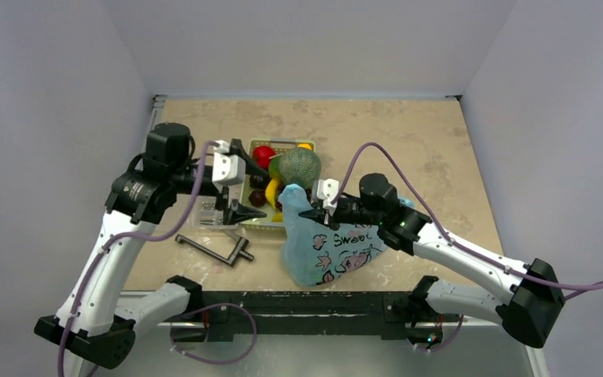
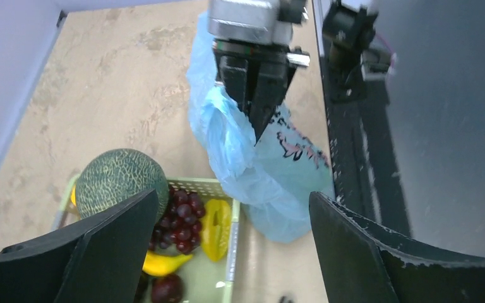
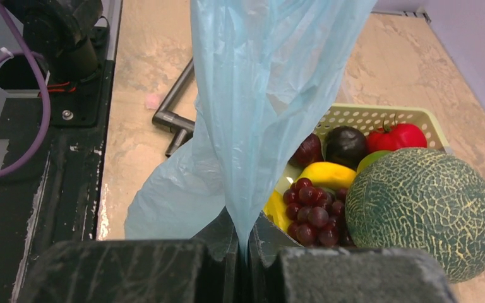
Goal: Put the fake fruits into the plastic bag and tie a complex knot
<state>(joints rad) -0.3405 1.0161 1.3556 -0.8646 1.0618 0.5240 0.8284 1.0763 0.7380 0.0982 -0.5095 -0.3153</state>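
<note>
Your right hand [image 1: 316, 209] is pinching the plastic bag [image 1: 331, 253] by its top edge. The bag's bottom rests on the desk [image 1: 408, 141], just beside the basket [image 3: 379, 114]. Left hand [image 1: 242, 182] is spread above the basket. The fake fruits [image 3: 316, 211], melon [image 1: 300, 166] included, are not yet bagged.

Risk: 1 pinch point leaves the mouth collapsed. The thin film could slip or tear under load.
</note>
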